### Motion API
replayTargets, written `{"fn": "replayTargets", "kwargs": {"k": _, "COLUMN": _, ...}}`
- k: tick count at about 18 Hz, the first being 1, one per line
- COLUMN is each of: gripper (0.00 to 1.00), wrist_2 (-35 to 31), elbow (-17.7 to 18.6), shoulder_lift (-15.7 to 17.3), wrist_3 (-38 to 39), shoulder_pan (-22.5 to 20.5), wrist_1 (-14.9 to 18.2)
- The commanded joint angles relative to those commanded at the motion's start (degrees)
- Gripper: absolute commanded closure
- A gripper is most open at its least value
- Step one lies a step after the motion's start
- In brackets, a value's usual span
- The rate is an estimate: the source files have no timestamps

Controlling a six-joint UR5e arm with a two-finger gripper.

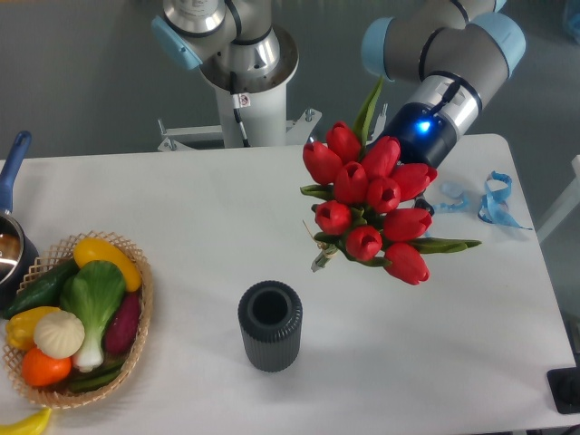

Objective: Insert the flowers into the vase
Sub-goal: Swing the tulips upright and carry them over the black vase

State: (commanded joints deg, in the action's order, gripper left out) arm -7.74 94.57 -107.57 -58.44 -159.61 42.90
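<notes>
The flowers (pixel 370 201), a bunch of red tulip buds with green leaves, hang in the air over the right half of the table, buds facing the camera. My gripper is hidden behind the bunch at the end of the wrist (pixel 426 131); its fingers do not show, and the bunch stays aloft there. The vase (pixel 270 324), a dark grey ribbed cylinder with an open round mouth, stands upright on the table at front centre, below and to the left of the flowers, apart from them.
A wicker basket (pixel 138 313) of toy vegetables sits at the front left. A pot with a blue handle (pixel 11 172) is at the left edge. Blue ribbon (pixel 485 201) lies at the right. The robot base (pixel 245 91) stands behind the table.
</notes>
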Motion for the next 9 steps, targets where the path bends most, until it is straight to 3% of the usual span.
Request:
{"fn": "replayTargets", "kwargs": {"k": 6, "gripper": 0.98, "wrist_2": 0.4, "elbow": -5.5, "shoulder_lift": -4.5, "wrist_3": -0.4, "shoulder_pan": 3.6, "wrist_1": -0.9}}
{"fn": "replayTargets", "kwargs": {"k": 9, "gripper": 0.98, "wrist_2": 0.4, "elbow": -5.8, "shoulder_lift": -5.1, "wrist_3": -0.4, "shoulder_pan": 4.5, "wrist_1": -1.0}}
